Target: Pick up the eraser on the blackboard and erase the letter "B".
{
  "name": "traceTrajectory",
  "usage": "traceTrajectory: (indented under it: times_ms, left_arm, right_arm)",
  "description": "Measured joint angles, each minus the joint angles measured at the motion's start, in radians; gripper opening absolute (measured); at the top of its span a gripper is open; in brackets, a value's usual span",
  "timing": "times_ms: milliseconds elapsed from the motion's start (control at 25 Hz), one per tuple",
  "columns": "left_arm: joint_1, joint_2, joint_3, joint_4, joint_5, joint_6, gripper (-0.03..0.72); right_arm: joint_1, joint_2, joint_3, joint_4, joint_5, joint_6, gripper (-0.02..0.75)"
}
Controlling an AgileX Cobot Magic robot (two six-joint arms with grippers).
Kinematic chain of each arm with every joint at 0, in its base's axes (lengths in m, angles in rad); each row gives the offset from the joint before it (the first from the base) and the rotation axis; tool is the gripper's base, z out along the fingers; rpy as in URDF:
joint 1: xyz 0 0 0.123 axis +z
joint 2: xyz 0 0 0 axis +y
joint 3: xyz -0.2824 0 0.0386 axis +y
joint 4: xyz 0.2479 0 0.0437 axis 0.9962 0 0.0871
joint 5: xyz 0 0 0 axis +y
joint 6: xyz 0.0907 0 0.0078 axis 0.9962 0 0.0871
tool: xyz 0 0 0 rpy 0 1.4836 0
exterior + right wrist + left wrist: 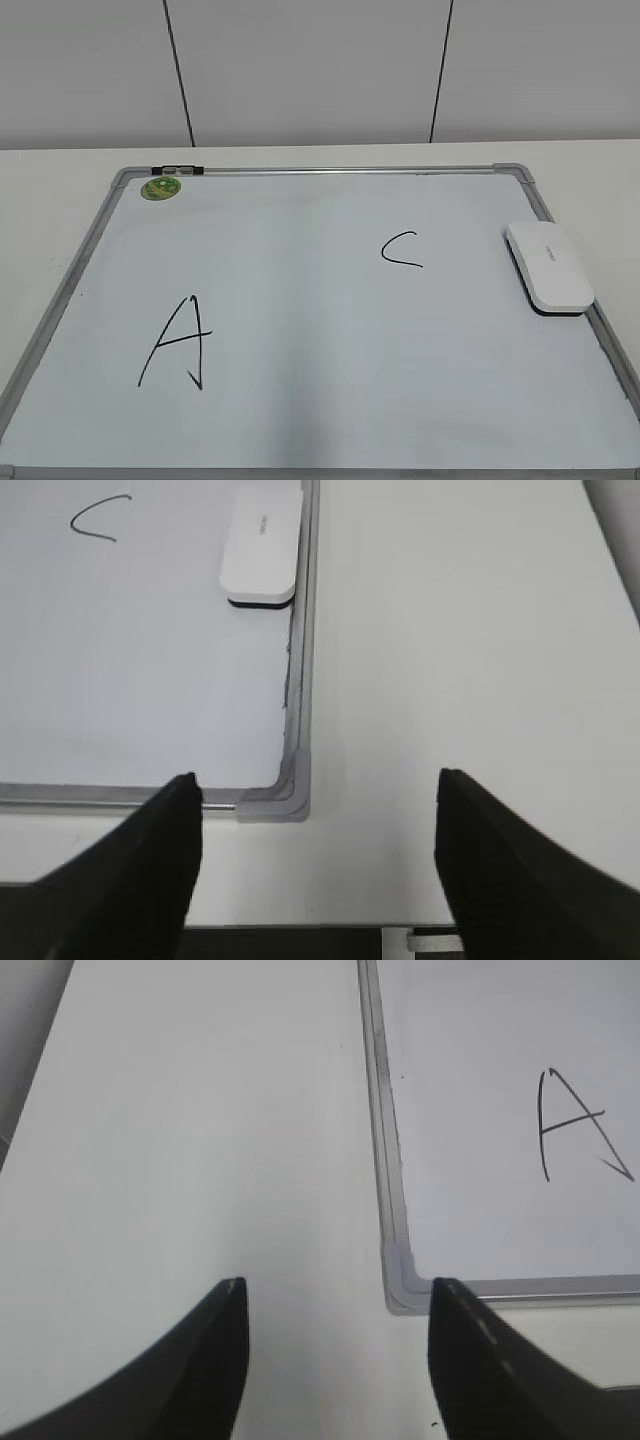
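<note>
The whiteboard [300,300] is a pale glossy board in a silver-grey frame, flat on the white table. The white eraser [548,266] lies on its right edge; it also shows in the right wrist view [262,542]. The board bears a large "A" [178,343] and a curved "C" [402,250]. No letter "B" shows anywhere on the board. My left gripper [337,1295] is open and empty over the table by the board's near left corner [405,1285]. My right gripper [320,785] is open and empty by the near right corner [292,790]. Neither gripper shows in the exterior view.
A small round green magnet [160,187] sits at the board's far left corner, next to a black-and-silver clip [178,170] on the frame. The table's front edge [300,928] runs just below my right gripper. A grey panelled wall stands behind the table.
</note>
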Motion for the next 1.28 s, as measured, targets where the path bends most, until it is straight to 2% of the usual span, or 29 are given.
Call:
traceTrajectory:
  times_ms: [240,1280]
  left_arm:
    - [0.0,-0.07,0.0,0.0,0.004,0.0,0.434]
    - [0.0,-0.079,0.0,0.0,0.009,0.0,0.434]
  right_arm:
    - [-0.058,-0.062,0.0,0.0,0.002,0.0,0.539]
    - [-0.061,-0.064,0.0,0.0,0.002,-0.002,0.538]
